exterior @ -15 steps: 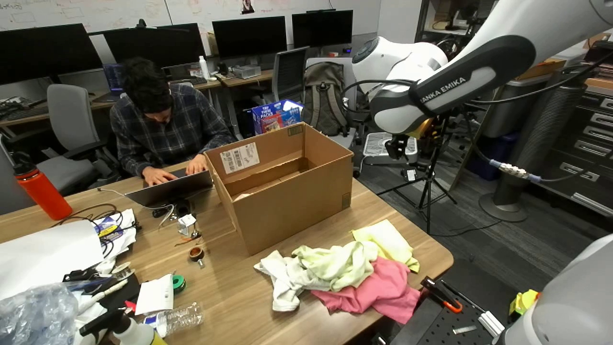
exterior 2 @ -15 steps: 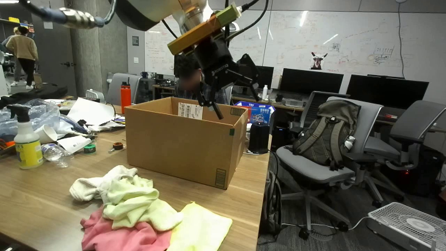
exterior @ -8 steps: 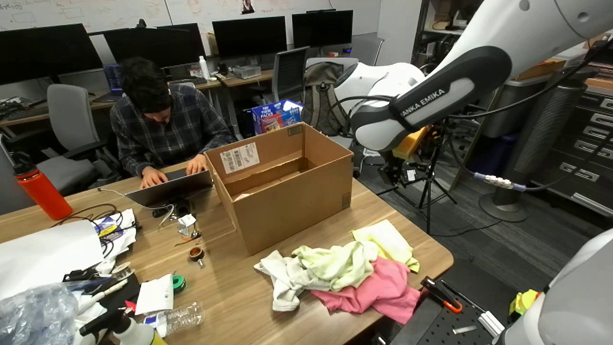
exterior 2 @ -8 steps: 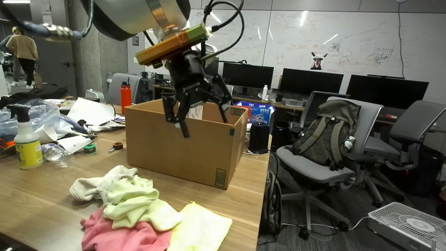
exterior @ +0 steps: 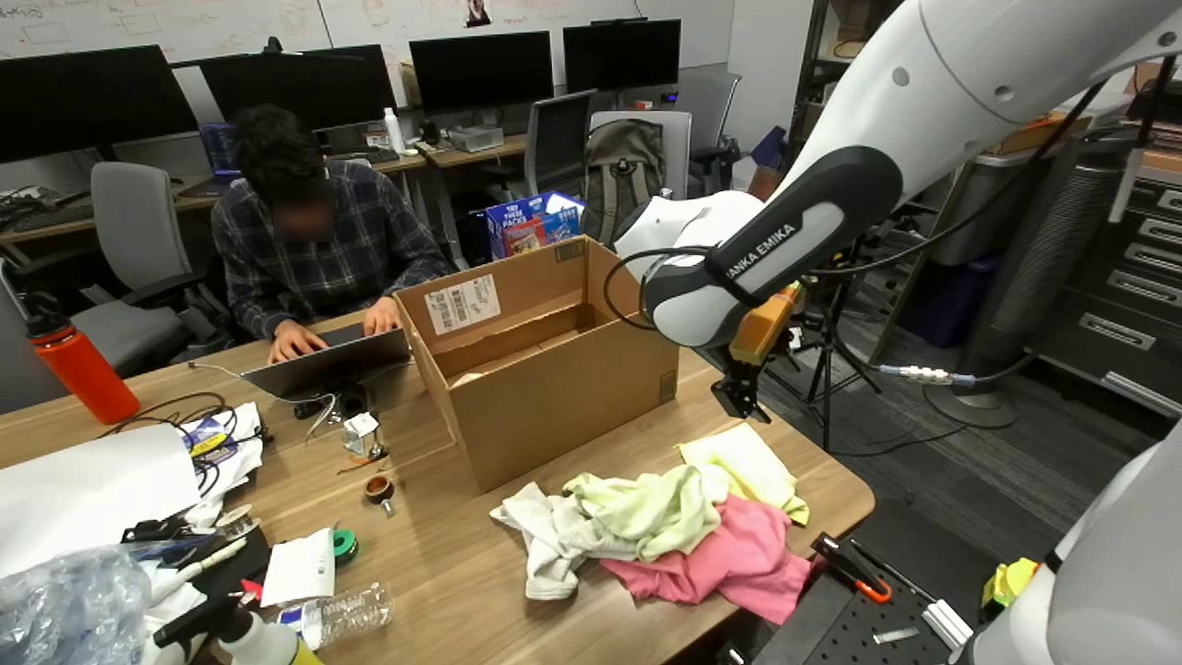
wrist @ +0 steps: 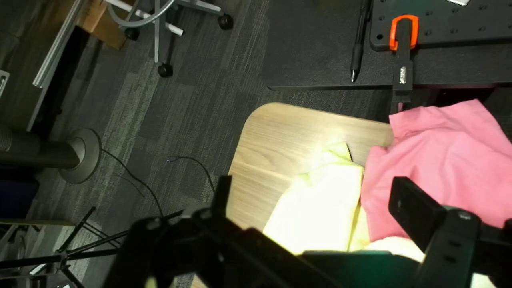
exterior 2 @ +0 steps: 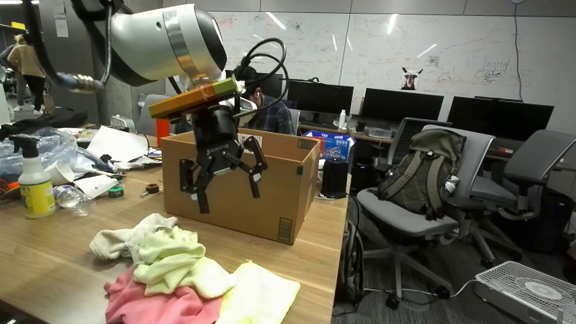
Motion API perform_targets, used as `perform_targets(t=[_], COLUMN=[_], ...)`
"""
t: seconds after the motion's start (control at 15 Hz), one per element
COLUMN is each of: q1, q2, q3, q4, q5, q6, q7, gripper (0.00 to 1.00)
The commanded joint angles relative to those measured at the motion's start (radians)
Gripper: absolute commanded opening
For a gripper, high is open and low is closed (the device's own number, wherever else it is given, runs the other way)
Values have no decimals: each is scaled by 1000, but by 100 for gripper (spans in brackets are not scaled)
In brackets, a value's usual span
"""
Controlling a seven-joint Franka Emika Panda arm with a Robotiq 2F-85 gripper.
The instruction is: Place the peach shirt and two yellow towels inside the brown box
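The peach shirt, pinkish here, lies crumpled on the table in both exterior views (exterior: 753, 563) (exterior 2: 157, 308) and the wrist view (wrist: 448, 148). A bright yellow towel (exterior: 739, 462) (exterior 2: 261, 292) lies beside it, glaring white in the wrist view (wrist: 316, 208). A pale yellow-green towel (exterior: 651, 513) (exterior 2: 173, 258) is bunched partly on the shirt. A whitish cloth (exterior: 549, 536) (exterior 2: 117, 240) adjoins it. The open brown box (exterior: 572, 397) (exterior 2: 234, 193) stands behind the cloths. My gripper (exterior 2: 230, 203) (wrist: 312, 180) is open and empty above the table, with the yellow towel between its fingers in the wrist view.
A person sits behind a laptop (exterior: 332, 362) beyond the box. Papers, a plastic bottle (exterior: 346, 614) and a spray bottle (exterior 2: 36, 189) crowd the table's other end. A black surface with an orange clamp (wrist: 404, 32) adjoins the table edge by the shirt.
My gripper has come down and away from near the box top toward the cloths' side, moving left and down in an exterior view. It stays open. The cloths and box have not moved.
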Motion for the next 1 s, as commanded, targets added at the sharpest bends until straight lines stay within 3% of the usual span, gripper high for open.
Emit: perform_targets(t=[0.0, 0.53, 0.93], q1=[0, -21, -26], q2=[45, 103, 169], q3=[-12, -39, -59], q4=[18, 4, -26], q5=[56, 281, 292], q6=[75, 393, 629], q7=[-6, -47, -44], gripper=[100, 100, 100])
